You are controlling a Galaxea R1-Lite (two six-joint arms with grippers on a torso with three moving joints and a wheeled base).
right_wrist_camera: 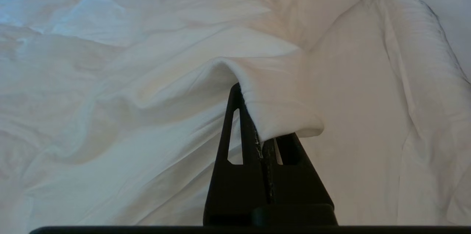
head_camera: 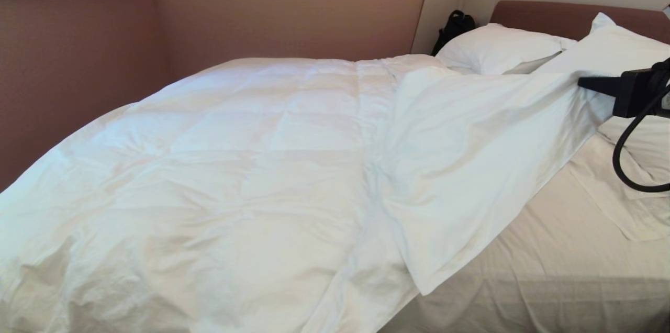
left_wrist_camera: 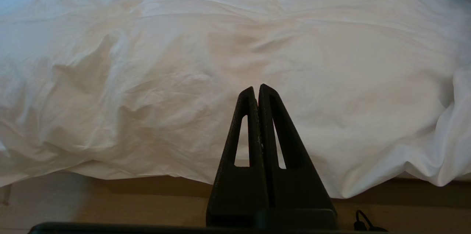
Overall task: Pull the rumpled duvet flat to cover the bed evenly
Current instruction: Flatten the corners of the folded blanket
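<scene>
The puffy white duvet [head_camera: 235, 165] lies over the left part of the bed, wrinkled, with one corner flap drawn across toward the pillows. My right gripper [head_camera: 582, 81] is at the right edge of the head view, shut on the duvet's hem [right_wrist_camera: 279, 116], which folds over one finger and hides it. The flap hangs taut from that gripper [right_wrist_camera: 250, 101] above the bare sheeted mattress [head_camera: 549, 259] of the bed. My left gripper [left_wrist_camera: 256, 88] is shut and empty, low beside the bed's edge, facing the duvet [left_wrist_camera: 220, 42] that overhangs there. It is outside the head view.
Two white pillows [head_camera: 497, 47] [head_camera: 617, 45] lean at the brown headboard [head_camera: 565, 16]. A black bag [head_camera: 454, 26] sits in the corner beside them. A pink wall [head_camera: 78, 60] runs along the bed's far side. A flat white cloth [head_camera: 617, 202] lies near my right arm's cable [head_camera: 625, 160].
</scene>
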